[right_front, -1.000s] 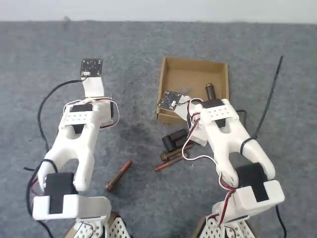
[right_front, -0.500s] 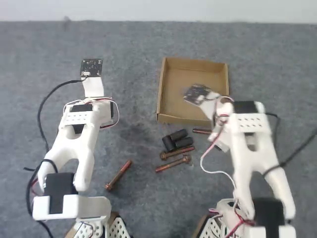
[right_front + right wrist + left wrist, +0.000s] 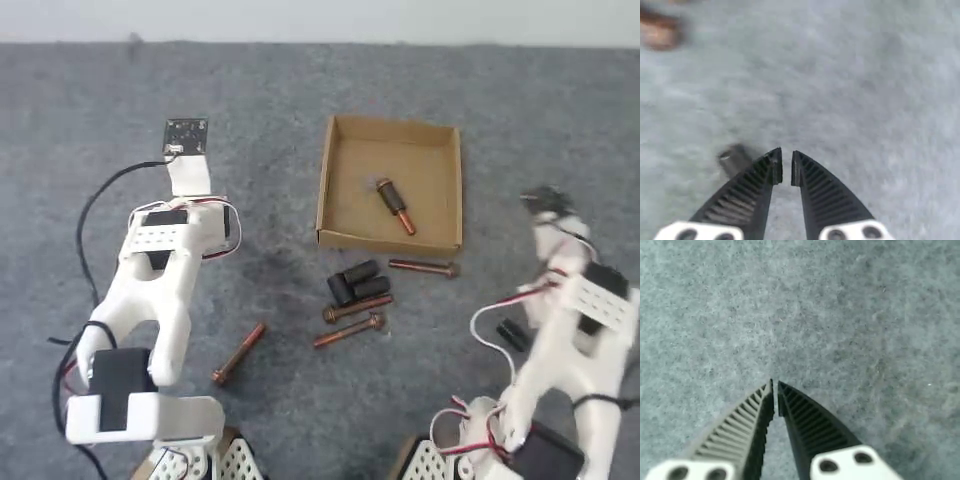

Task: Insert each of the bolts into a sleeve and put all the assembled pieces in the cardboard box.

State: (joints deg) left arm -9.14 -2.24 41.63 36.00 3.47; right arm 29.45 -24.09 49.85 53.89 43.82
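Cardboard box [image 3: 322, 185] at twelve o'clock holds one assembled piece [image 3: 392, 207], so the right gripper [image 3: 786, 165], pressed together and empty, would do best to spread wide before straddling the black sleeve [image 3: 735, 159] just beside it to the lower left; the left gripper [image 3: 775, 390] hangs closed too.

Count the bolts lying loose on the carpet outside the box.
4. One bolt lies just in front of the box; two lie side by side beside the black sleeves; one lies near the left arm. The arms could hide more.
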